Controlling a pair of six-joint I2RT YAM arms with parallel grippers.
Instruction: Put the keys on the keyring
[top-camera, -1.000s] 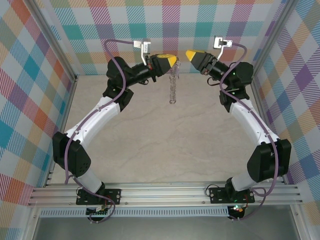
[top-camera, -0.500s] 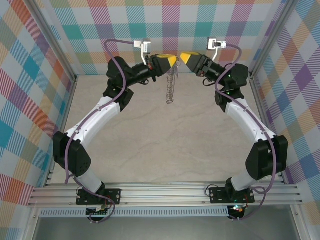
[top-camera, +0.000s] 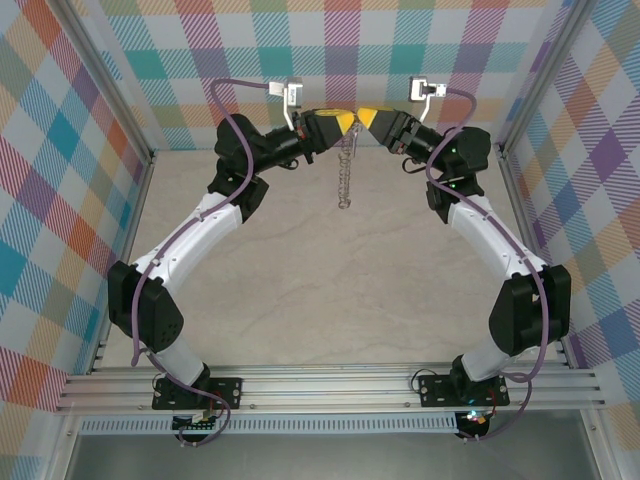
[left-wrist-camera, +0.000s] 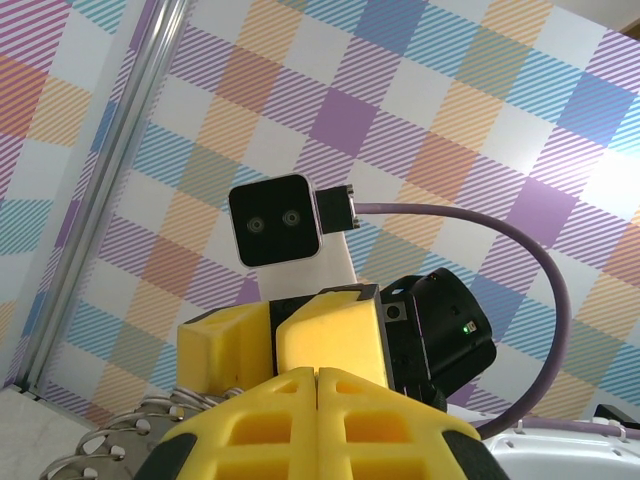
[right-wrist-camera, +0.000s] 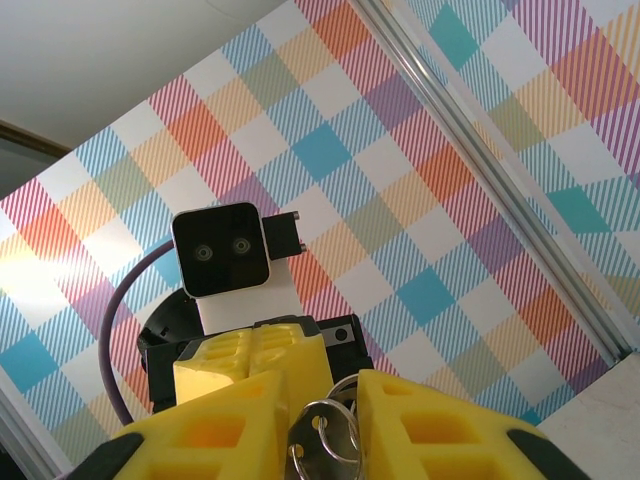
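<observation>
The keyring (top-camera: 346, 170) hangs edge-on from my left gripper (top-camera: 343, 122), which is shut on its top; its wire loops (left-wrist-camera: 120, 440) show at the lower left of the left wrist view. My left gripper (left-wrist-camera: 318, 372) has its yellow fingers pressed together. My right gripper (top-camera: 366, 117) faces it tip to tip, almost touching. In the right wrist view my right gripper (right-wrist-camera: 325, 380) is part open around a small flat pale metal piece with holes, the key (right-wrist-camera: 318, 440), with wire rings through and beside it. The key looks silvery here.
Both arms reach to the far side of the beige table (top-camera: 330, 290), close to the checked back wall (top-camera: 340, 50). Aluminium frame posts (top-camera: 120, 110) stand at both back corners, and a rail (top-camera: 330, 385) runs along the near edge.
My right gripper has moved left toward the left gripper until the yellow tips nearly meet. The hanging keyring swayed slightly. The left arm held still.
</observation>
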